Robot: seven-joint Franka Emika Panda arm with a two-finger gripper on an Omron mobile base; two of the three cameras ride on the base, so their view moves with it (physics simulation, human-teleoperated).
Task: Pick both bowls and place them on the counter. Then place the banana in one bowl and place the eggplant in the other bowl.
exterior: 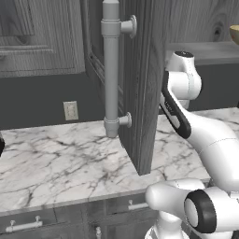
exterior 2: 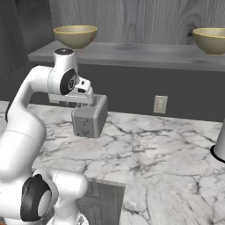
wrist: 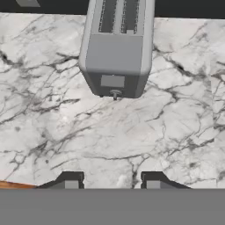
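Observation:
Two tan-yellow bowls stand on the grey shelf above the counter [exterior 2: 167, 145]. One bowl [exterior 2: 75, 36] is just above the arm's wrist, and the other bowl [exterior 2: 212, 39] is far to the right. A sliver of a bowl [exterior: 235, 33] peeks past the cabinet door. My gripper [wrist: 110, 181] hangs above the white marble counter [wrist: 110, 132], looking down at it. The two fingertips [wrist: 70, 181] are apart with nothing between them. The hand [exterior 2: 83, 93] is in front of the toaster, below the left bowl. The banana and the eggplant are out of view.
A grey toaster [exterior 2: 90, 115] [wrist: 116, 52] stands on the counter just beyond the gripper. An open cabinet door [exterior: 140, 84] with a long bar handle [exterior: 111, 70] juts out over the counter, left of the arm. A grey object on a black base [exterior 2: 219, 147] is at the right edge.

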